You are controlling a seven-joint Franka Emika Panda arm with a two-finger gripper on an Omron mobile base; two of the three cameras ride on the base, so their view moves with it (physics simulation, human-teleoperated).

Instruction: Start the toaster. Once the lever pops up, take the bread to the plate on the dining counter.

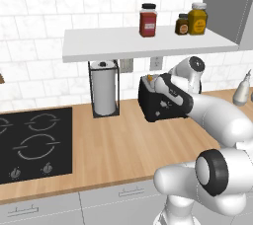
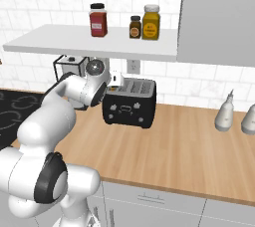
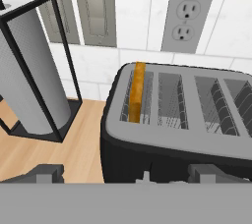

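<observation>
The toaster stood on the wooden counter against the white tiled wall, its black body topped by a silver-grey lid with four slots. The bread sat upright in the slot at the nine o'clock end of the toaster in the hand view, its browned crust edge just proud of the opening; the other three slots showed bare wire guides. In the left base view the same slice showed as a small tan spot at the toaster's top, near its eleven o'clock corner. The gripper hung just above and in front of the toaster, its two dark fingers spread wide apart, holding nothing. At nine o'clock from the toaster stood a paper towel roll in a black wire frame. On the wall behind were two light switches and an outlet. A shelf above carried three jars. The black hob lay well apart toward nine o'clock.
</observation>
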